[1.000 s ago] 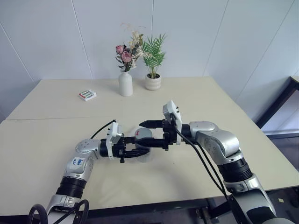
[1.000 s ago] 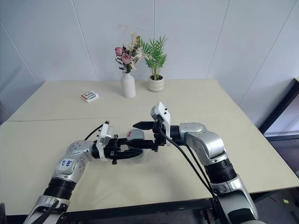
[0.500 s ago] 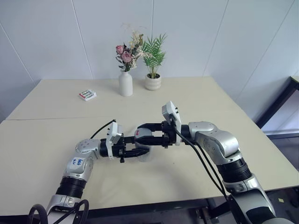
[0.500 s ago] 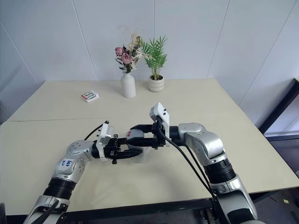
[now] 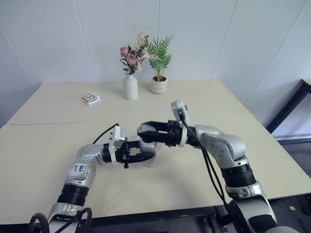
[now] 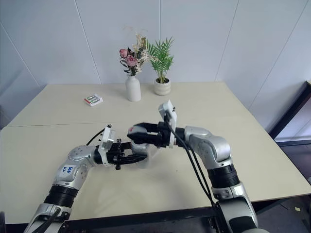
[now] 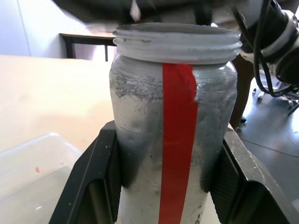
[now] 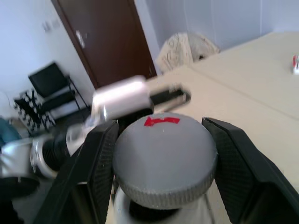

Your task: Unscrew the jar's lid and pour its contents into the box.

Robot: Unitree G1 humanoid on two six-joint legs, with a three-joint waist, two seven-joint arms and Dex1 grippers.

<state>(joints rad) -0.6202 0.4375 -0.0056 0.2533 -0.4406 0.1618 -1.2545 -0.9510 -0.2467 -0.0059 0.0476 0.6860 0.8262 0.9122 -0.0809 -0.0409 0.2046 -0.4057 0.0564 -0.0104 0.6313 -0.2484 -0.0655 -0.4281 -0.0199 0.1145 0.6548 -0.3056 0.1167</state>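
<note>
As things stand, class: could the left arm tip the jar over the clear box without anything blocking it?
Not yet. The left gripper is shut on the jar, the right gripper holds the lid right over the jar's open mouth, and the box lies just beside the jar.

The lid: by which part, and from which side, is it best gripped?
Grip the lid by its ribbed rim, two pads on opposite sides, as the right end effector does. Its flat round shape leaves only the edge to clamp. Come level from the side away from the left end effector, which holds the jar below.
</note>
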